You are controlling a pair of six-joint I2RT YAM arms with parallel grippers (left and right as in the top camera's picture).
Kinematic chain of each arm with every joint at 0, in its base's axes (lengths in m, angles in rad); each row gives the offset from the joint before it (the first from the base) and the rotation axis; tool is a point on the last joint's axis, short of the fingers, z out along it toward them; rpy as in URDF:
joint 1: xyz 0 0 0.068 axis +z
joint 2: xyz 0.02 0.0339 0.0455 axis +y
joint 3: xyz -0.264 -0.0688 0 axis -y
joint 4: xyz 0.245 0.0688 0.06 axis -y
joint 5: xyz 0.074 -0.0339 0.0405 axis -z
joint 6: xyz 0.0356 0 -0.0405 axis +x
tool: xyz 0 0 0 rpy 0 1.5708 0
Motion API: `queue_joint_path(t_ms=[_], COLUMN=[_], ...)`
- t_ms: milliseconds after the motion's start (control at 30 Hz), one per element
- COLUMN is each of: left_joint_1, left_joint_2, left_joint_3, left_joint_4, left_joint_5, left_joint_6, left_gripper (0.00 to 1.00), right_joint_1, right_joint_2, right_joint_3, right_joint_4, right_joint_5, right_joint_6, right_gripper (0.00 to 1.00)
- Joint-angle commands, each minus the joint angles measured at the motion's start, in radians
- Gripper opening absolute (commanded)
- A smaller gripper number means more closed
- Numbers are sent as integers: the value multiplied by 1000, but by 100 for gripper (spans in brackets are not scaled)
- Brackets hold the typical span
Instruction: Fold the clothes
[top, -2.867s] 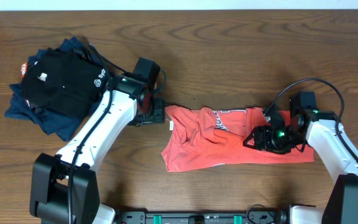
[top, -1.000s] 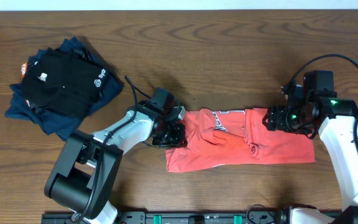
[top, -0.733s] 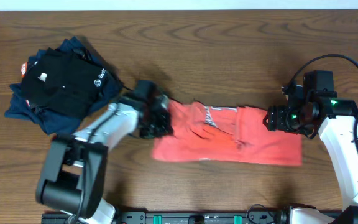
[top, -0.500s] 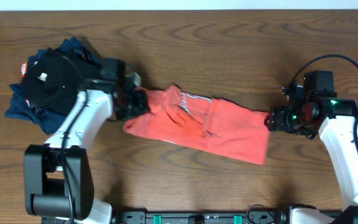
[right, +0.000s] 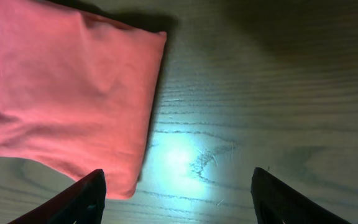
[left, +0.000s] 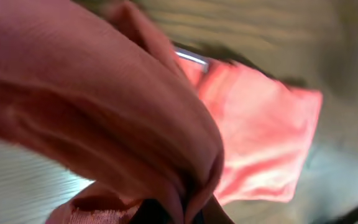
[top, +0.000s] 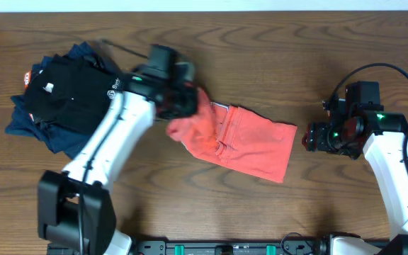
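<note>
While looking down from above, saw the left gripper (top: pixel 183 105) pinched tight on one bunched-up end of the coral-red T-shirt (top: pixel 250 142). Found the rest of that shirt lying near the middle of the brown wooden table (top: pixel 261 42), folded into a long strip and slanting down toward the right. From the left wrist camera, saw thick red folds filling most of the view, with the flat part of the shirt spread out farther off. Caught only a dark bit of the fingers at the bottom edge there, squeezed together with cloth between them. Over on the right side, saw the right gripper (top: pixel 316 137) with its fingers wide apart, holding nothing. Found it near the shirt's far end, not touching it. From the right wrist camera, saw bare wood between the two dark fingertips and the shirt's corner off to the left. Noticed a black shirt (top: pixel 59 95) with a small white mark, on top of a pile of navy-blue clothes (top: pixel 27 127), at the far left of the table, apart from the red shirt.
</note>
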Motion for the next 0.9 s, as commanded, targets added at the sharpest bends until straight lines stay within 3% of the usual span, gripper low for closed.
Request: queue_joint_path(t_ms=[0, 267, 533, 600, 633, 667, 733, 767, 867], left_joint_1=[-134, -387, -426, -426, -426, -426, -426, -426, -422], left_joint_2=[-15, 45, 47, 47, 47, 47, 47, 47, 47], left_joint_3=[22, 21, 34, 43, 46, 48, 54, 57, 71], left_joint_4=[0, 53, 81, 79, 79, 79, 76, 71, 44], left_joint_5=[-88, -154, -197, -215, -237, -253, -288, -302, -332], left_joint_6=[17, 17, 17, 17, 17, 17, 17, 17, 23], left_gripper=[7, 8, 8, 8, 8, 8, 8, 8, 8], right_joint_1=[-3, -3, -3, -3, -3, -3, -2, 0, 13], right_joint_2=[2, 2, 4, 8, 11, 15, 24, 28, 43], right_joint_3=[6, 6, 2, -14, -32, -46, -89, -111, -189], right_joint_4=[-3, -11, -35, -31, -17, -2, 47, 73, 174], right_joint_5=[12, 12, 12, 12, 12, 12, 10, 2, -48], right_joint_6=[10, 10, 10, 19, 26, 33, 58, 67, 66], right_gripper=[73, 74, 76, 67, 50, 42, 16, 10, 8])
